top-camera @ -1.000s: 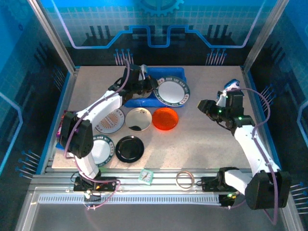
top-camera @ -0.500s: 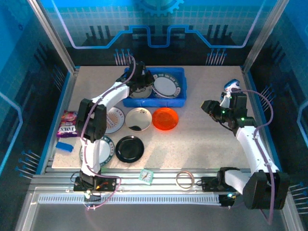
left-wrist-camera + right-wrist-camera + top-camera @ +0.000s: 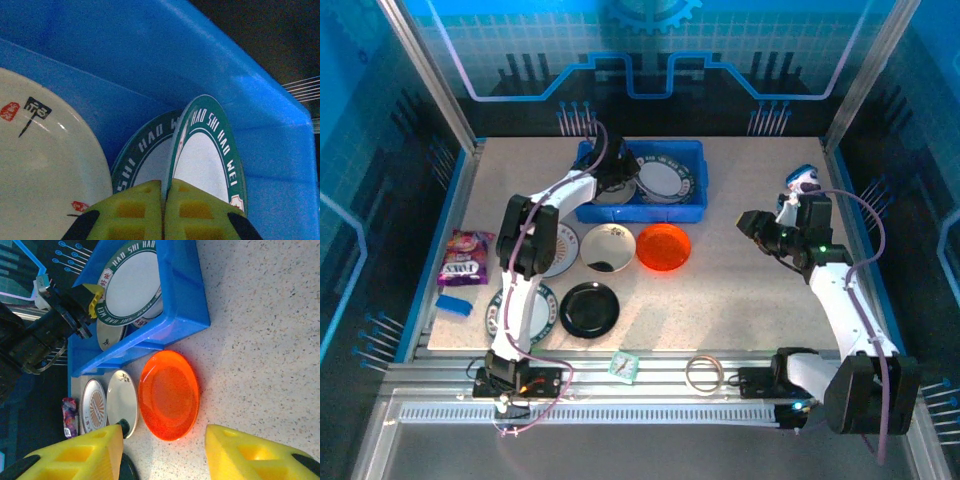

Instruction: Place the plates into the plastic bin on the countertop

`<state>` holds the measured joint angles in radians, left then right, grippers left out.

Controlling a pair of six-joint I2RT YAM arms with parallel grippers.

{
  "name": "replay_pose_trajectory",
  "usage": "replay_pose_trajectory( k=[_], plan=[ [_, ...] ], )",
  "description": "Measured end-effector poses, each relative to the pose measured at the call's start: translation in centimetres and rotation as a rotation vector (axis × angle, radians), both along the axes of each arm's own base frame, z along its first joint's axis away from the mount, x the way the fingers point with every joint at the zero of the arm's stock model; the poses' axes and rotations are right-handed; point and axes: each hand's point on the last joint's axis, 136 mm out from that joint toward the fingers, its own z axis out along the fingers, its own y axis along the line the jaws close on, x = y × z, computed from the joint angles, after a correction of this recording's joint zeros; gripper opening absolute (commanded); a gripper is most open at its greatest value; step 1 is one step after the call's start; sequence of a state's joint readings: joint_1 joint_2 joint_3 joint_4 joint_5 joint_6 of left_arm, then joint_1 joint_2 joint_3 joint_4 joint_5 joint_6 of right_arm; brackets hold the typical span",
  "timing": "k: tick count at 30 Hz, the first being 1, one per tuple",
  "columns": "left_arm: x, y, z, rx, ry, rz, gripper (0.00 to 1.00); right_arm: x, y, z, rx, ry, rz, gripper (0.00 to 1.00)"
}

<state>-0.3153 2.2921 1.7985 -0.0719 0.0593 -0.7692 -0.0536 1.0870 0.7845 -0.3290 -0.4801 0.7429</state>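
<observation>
Speckled beige desk (image 3: 740, 290) is maybe a third cleared imo: three plates (image 3: 665, 182) in the blue bin (image 3: 670, 213), left jaws clamped on a green-rimmed plate (image 3: 207, 165) standing in there, right jaws open and empty, five more waiting on the desk.

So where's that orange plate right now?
From the top camera, the orange plate lies on the countertop, just on the near side of the blue bin, with the cream plate right beside it on the left.

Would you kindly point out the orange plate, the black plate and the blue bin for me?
orange plate (image 3: 663, 246), top view, its centre.
black plate (image 3: 589, 309), top view, its centre.
blue bin (image 3: 660, 213), top view, near wall.
</observation>
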Motion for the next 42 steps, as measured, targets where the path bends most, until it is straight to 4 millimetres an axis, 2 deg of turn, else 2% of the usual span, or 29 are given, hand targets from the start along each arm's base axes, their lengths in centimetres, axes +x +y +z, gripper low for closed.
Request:
replay_pose_trajectory(
  k=[8,10,13,15,24,28,42],
  plan=[
    [0.4,-0.3,-1.8,-0.032,0.029,0.015,0.00,-0.1,0.1,-0.2,0.005,-0.001,0.006,0.47],
    [0.5,-0.5,-1.8,-0.037,0.032,0.013,0.11,-0.2,0.2,-0.5,0.008,0.005,0.008,0.47],
    [0.7,-0.7,-1.5,-0.039,0.027,0.016,0.36,-0.2,0.2,-0.7,0.008,0.011,0.008,0.47],
    [0.8,-0.7,-1.2,-0.033,0.024,0.016,0.45,-0.2,0.2,-0.7,0.007,0.011,0.008,0.47],
    [1.2,-0.9,-0.3,-0.020,0.028,0.011,0.52,-0.1,0.1,-0.8,-0.002,0.005,0.012,0.47],
    [1.7,-1.1,0.0,0.014,0.028,0.007,0.60,-0.1,-0.1,-0.9,-0.021,-0.001,0.012,0.47],
    [0.8,-1.7,-1.8,0.121,0.069,-0.004,0.75,-0.3,0.1,-1.7,-0.046,0.003,0.029,0.46]
  ],
)
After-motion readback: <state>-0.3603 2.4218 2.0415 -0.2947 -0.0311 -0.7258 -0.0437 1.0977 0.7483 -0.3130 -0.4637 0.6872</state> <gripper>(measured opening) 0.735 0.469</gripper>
